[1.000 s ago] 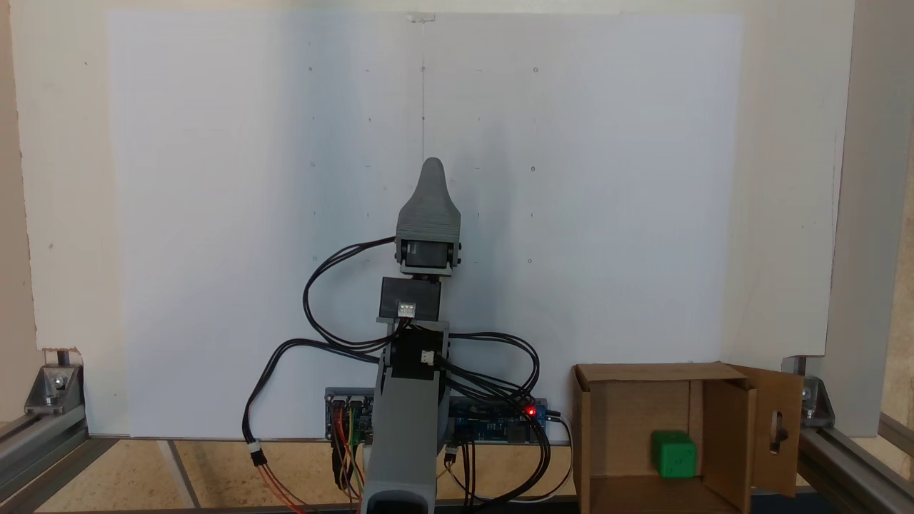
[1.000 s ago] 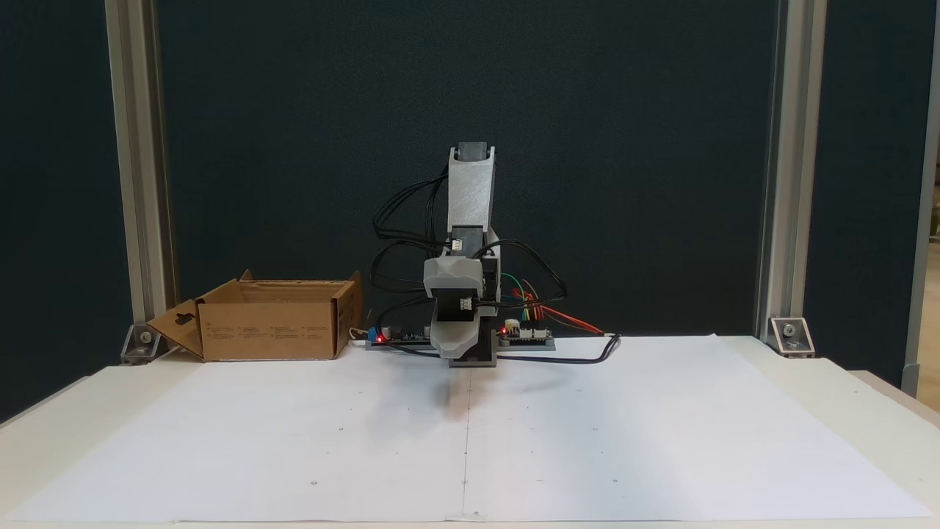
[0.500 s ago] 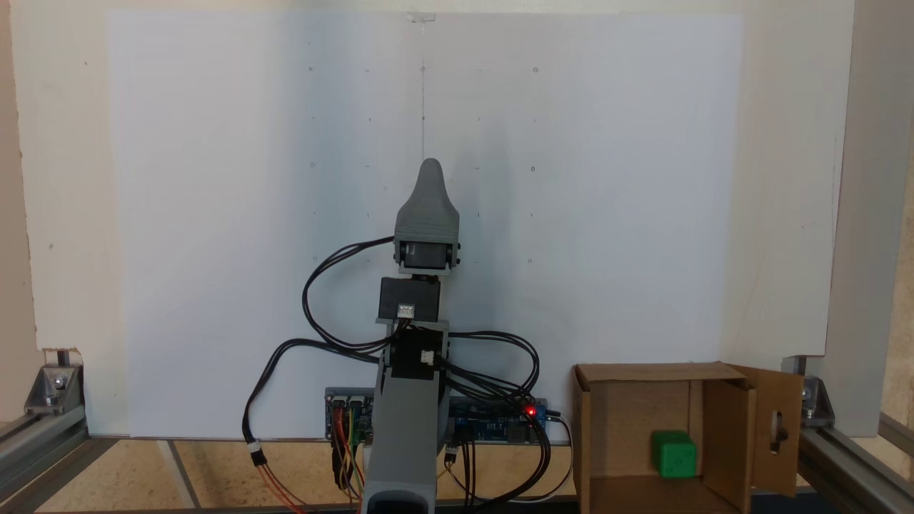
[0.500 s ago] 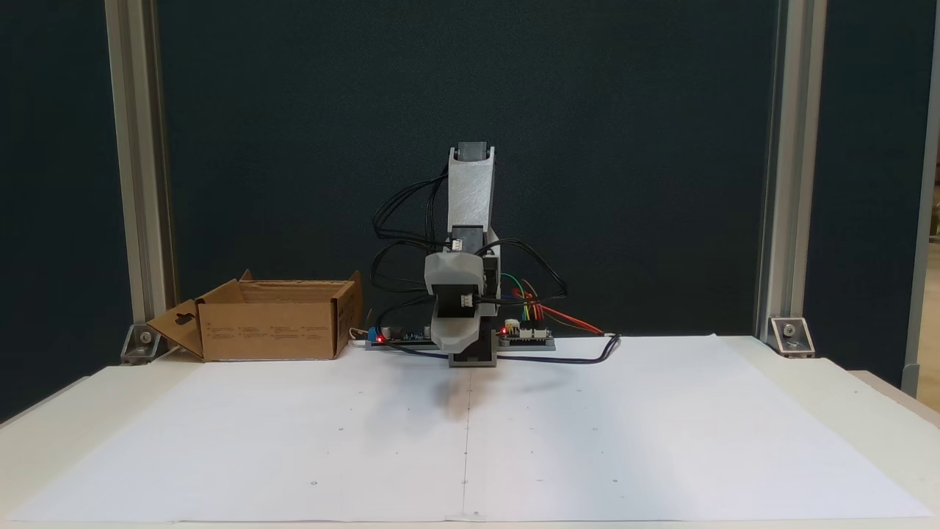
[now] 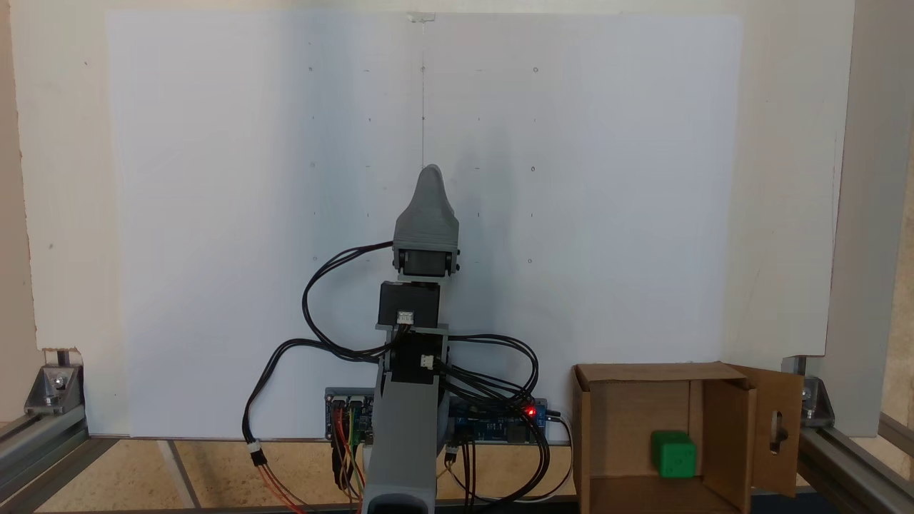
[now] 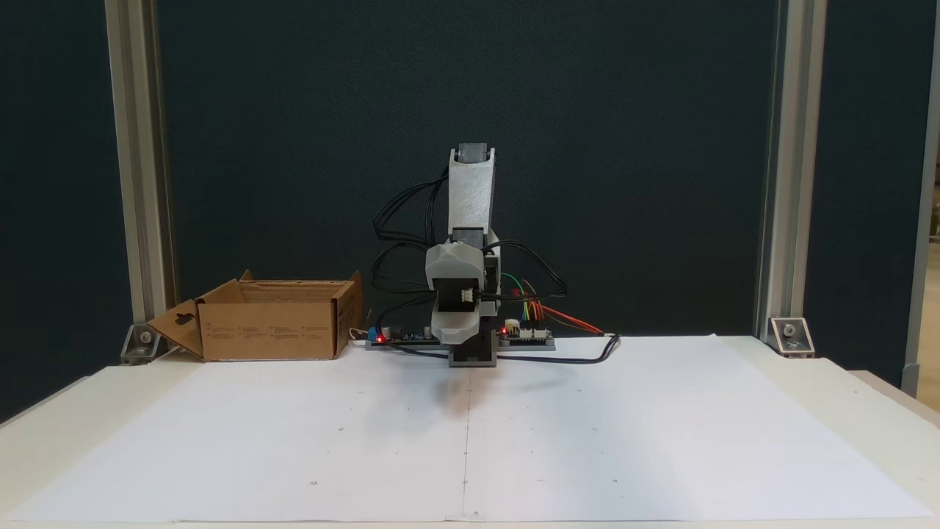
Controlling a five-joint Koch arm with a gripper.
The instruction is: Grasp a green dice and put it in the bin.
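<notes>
Green against brown cardboard, the green dice point(image 5: 673, 454) lies inside the bin point(image 5: 593, 428), on its floor near the inner flap on the right of that fixed view. The bin is an open corrugated box with its flaps spread; one flap with a slot-shaped cutout point(image 5: 778, 430) stands out to the side. In the other fixed view the bin point(image 6: 272, 330) sits at the table's back left, beside an aluminium post point(image 6: 139, 176), and its walls hide the dice.

The gripper point(image 5: 430, 173) points away from the arm's base over the white paper sheet point(image 5: 214, 178), well apart from the bin and the dice. It holds nothing and touches nothing. From above, its grey shell narrows to a single rounded tip, and the jaws lie one over the other, so whether they are parted or closed cannot be told. From the front the gripper point(image 6: 457, 339) hangs low before the base, above the paper point(image 6: 624, 441), casting a soft shadow below; here a gap between the jaws can be made out.

Black cables point(image 5: 314, 285) loop from the arm down to the circuit boards point(image 5: 500, 417), where a red light glows.
</notes>
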